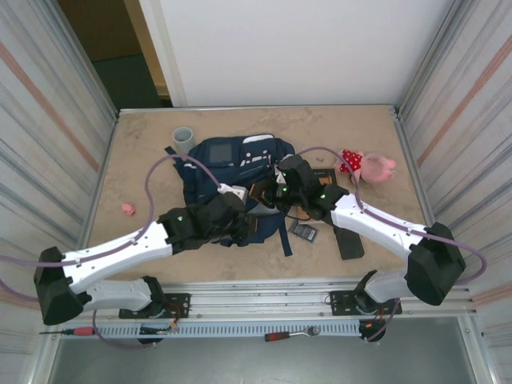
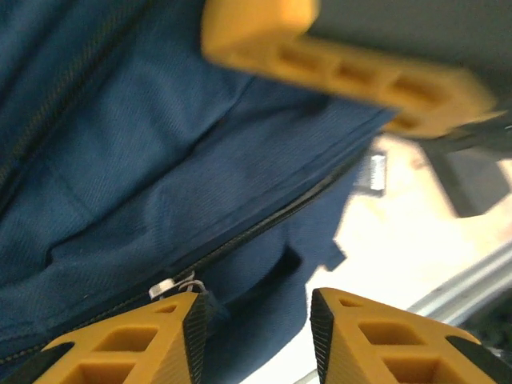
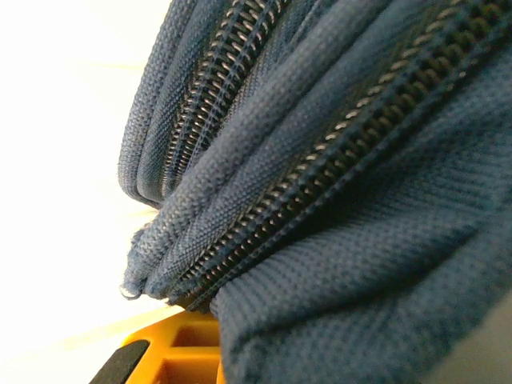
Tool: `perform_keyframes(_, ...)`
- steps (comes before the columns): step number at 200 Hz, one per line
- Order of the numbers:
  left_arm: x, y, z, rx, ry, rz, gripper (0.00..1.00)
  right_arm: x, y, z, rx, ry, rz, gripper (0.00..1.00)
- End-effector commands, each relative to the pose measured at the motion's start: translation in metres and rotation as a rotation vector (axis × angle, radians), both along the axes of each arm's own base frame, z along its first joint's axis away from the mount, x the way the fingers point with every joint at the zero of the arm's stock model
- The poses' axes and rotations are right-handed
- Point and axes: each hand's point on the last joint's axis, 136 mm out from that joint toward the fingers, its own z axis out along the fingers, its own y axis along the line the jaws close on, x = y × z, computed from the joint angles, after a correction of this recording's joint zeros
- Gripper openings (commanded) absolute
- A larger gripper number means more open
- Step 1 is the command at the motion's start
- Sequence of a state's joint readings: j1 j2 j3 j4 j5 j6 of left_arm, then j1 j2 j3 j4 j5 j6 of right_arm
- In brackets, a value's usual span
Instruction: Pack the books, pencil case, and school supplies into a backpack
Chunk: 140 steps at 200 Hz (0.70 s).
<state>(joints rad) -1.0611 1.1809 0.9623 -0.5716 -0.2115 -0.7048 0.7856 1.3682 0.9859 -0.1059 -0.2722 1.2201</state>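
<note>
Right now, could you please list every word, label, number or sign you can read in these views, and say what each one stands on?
No text can be read in any of these views.
White patches on the backpack: any print is too small to read.
Dark grey piece with a grid face: marks too small to read.
Zipper pull: blurred, no lettering to make out.

Folds of the backpack (image 3: 360, 264) bury the right end effector (image 1: 266, 194), leaving one orange finger (image 3: 172, 356) corner at the wrist view's bottom edge. Overhead, the left arm (image 1: 120, 252) and right arm (image 1: 376, 224) cover the backpack's near half. The worktop (image 2: 400, 232) beyond it in the left wrist view is blurred.
</note>
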Motion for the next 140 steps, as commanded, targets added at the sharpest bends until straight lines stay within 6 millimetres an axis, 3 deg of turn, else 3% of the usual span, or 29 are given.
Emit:
perform_keyframes(1,0.006,0.018,0.000,0.092,-0.023,0.075,0.41,0.010,0.013,0.049,0.111,-0.098,-0.008,0.00)
perform_keyframes(40,0.008,0.029,-0.010,0.131,-0.027,0.122,0.42,0.009,0.015,0.055,0.125,-0.109,0.002,0.00)
perform_keyframes(67,0.017,0.019,-0.009,0.069,-0.060,0.123,0.41,0.007,0.020,0.060,0.140,-0.116,0.019,0.00)
perform_keyframes(77,0.021,0.014,-0.007,0.032,-0.060,0.128,0.36,0.006,0.021,0.061,0.140,-0.119,0.027,0.00)
perform_keyframes(110,0.023,0.006,-0.002,-0.112,0.011,0.124,0.01,0.004,0.015,0.047,0.058,-0.126,0.056,0.00)
perform_keyframes(140,0.022,0.011,0.008,-0.252,0.060,0.136,0.00,-0.001,0.015,0.040,0.040,-0.146,0.106,0.00)
